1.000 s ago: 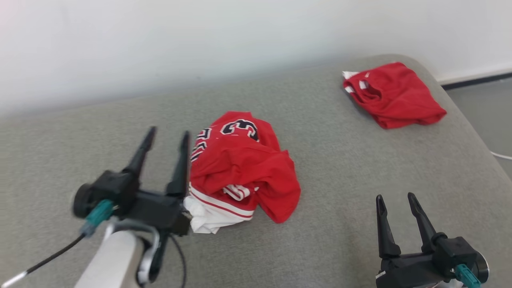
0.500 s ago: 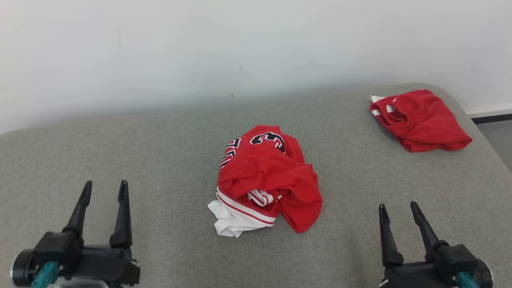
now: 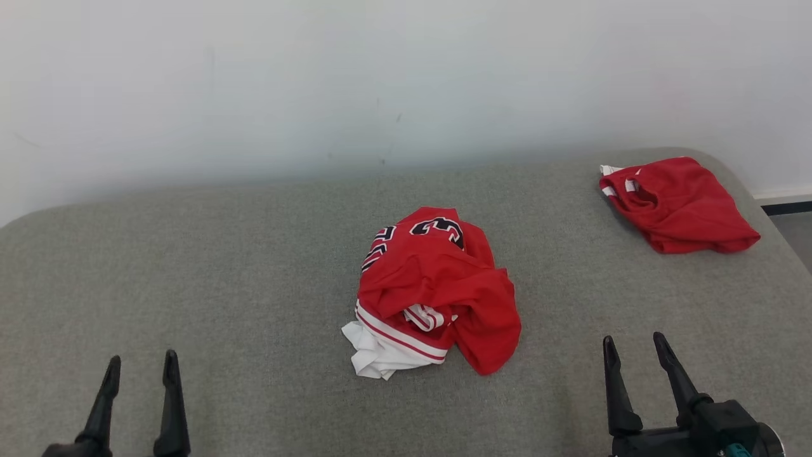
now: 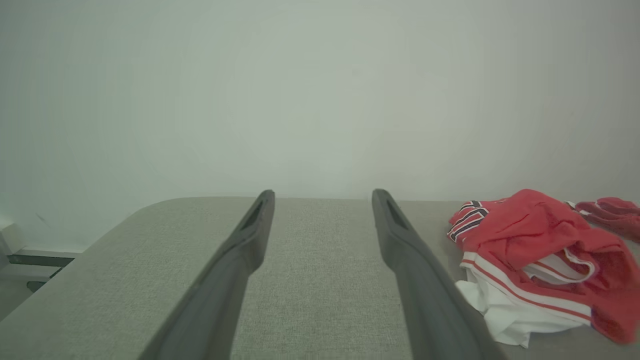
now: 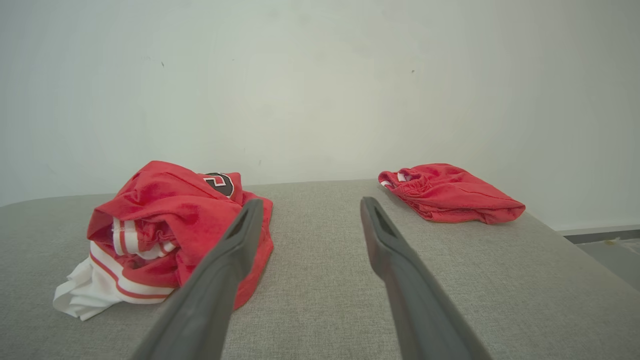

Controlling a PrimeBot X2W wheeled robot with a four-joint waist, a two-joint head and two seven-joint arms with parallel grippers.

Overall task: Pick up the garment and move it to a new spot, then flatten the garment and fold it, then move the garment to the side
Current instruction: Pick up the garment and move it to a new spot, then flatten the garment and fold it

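A crumpled red garment with white trim and dark numbers lies bunched in the middle of the grey cushioned surface. It also shows at the right of the left wrist view and at the left of the right wrist view. My left gripper stands open at the lower left, well apart from the garment, with nothing between its fingers. My right gripper stands open at the lower right, also empty and clear of the garment.
A second red garment lies folded near the back right corner of the surface, seen too in the right wrist view. A pale wall rises behind. The surface's rounded right edge drops to the floor.
My left gripper has drawn back from beside the garment to the lower left, still open. The head view has shifted, so the garment now sits further right in it. The garment lies unchanged.
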